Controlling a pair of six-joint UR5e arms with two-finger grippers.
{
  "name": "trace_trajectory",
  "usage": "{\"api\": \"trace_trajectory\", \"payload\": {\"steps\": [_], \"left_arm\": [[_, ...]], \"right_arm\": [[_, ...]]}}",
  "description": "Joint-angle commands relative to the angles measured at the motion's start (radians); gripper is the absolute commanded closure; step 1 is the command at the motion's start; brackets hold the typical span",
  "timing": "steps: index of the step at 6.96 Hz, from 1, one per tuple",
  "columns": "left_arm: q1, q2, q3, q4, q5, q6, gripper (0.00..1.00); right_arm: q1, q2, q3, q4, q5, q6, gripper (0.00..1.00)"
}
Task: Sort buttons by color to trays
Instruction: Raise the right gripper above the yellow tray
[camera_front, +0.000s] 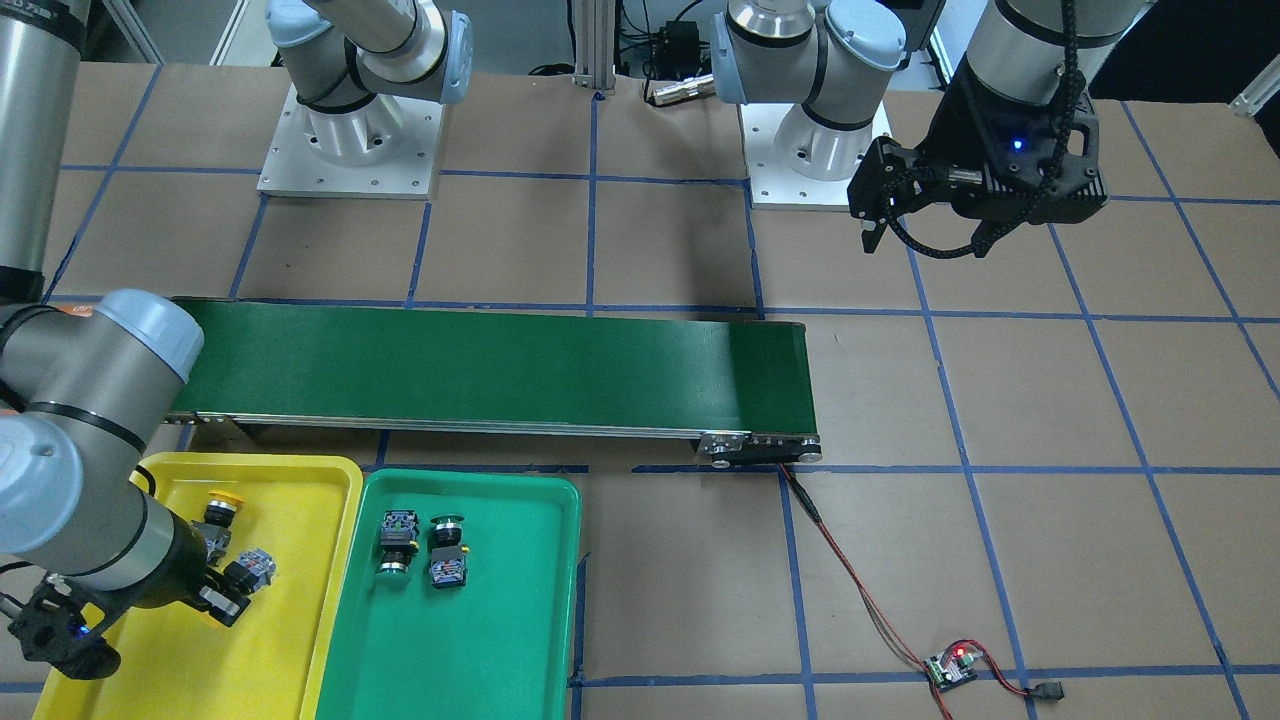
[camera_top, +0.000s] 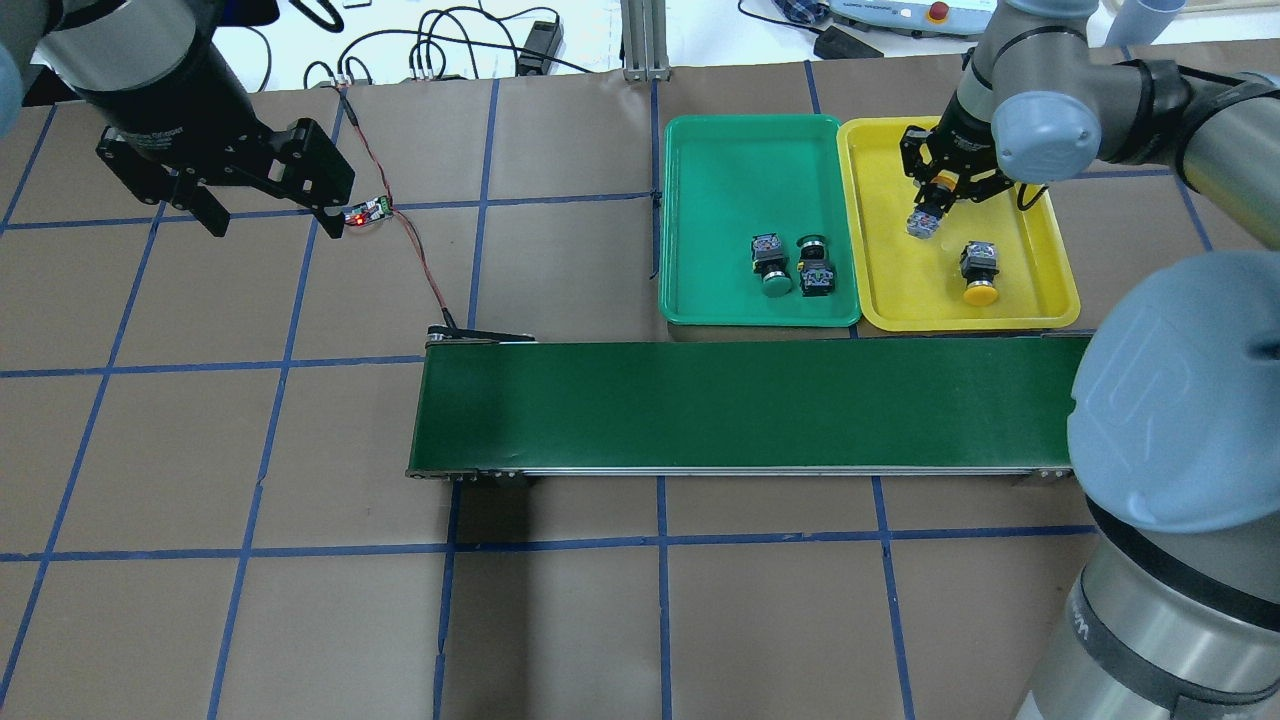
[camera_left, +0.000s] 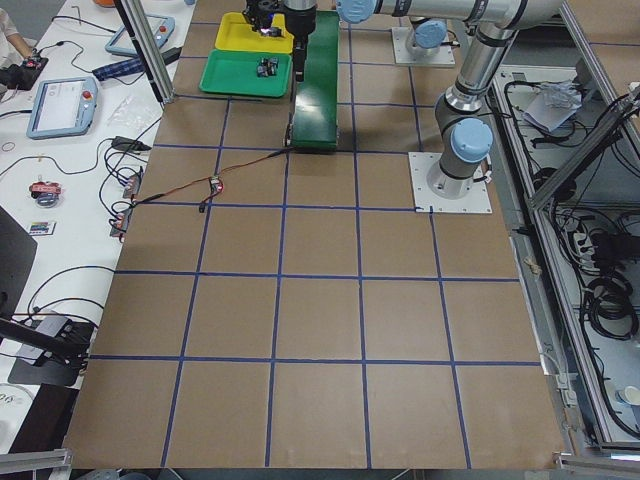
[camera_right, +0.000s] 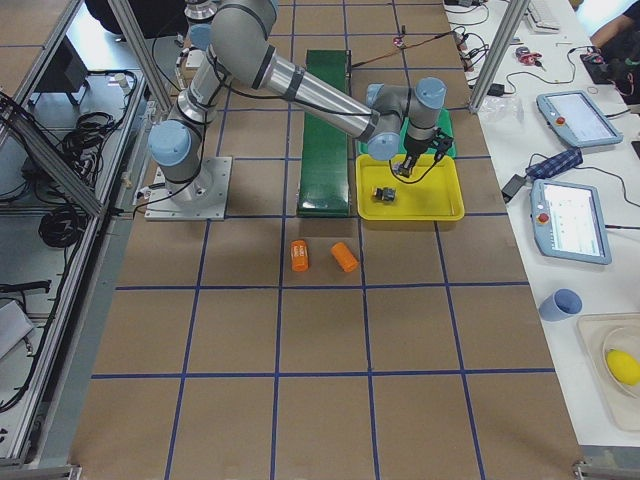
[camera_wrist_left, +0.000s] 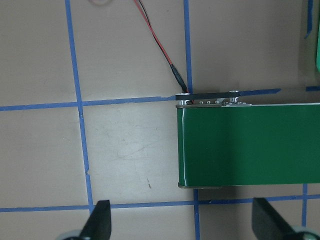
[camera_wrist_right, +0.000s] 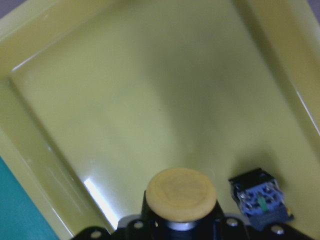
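My right gripper (camera_top: 938, 192) is shut on a yellow-capped button (camera_top: 922, 222) and holds it over the yellow tray (camera_top: 1045, 235). In the right wrist view its cap (camera_wrist_right: 181, 194) fills the bottom centre. A second yellow button (camera_top: 980, 272) lies in the same tray, also in the front view (camera_front: 218, 510). Two green-capped buttons (camera_top: 770, 267) (camera_top: 815, 266) lie side by side in the green tray (camera_top: 730, 170). My left gripper (camera_top: 265, 215) is open and empty, high over the table's far left, away from the trays.
The long dark-green conveyor belt (camera_top: 740, 405) runs beside the trays' near edges. A small circuit board (camera_top: 368, 210) with red-black wires lies near my left gripper. Two orange cylinders (camera_right: 299, 256) (camera_right: 345, 257) lie on the table beyond the belt's end.
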Motion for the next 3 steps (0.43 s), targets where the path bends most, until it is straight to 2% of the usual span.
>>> {"api": "trace_trajectory", "payload": {"steps": [1,3], "left_arm": [[0.000,0.000,0.000,0.001,0.001,0.000,0.00],[0.000,0.000,0.002,0.001,0.001,0.000,0.00]], "right_arm": [[0.014,0.008,0.006,-0.011,-0.007,-0.067,0.00],[0.021,-0.054,0.037,-0.006,-0.001,-0.094,0.00]]}}
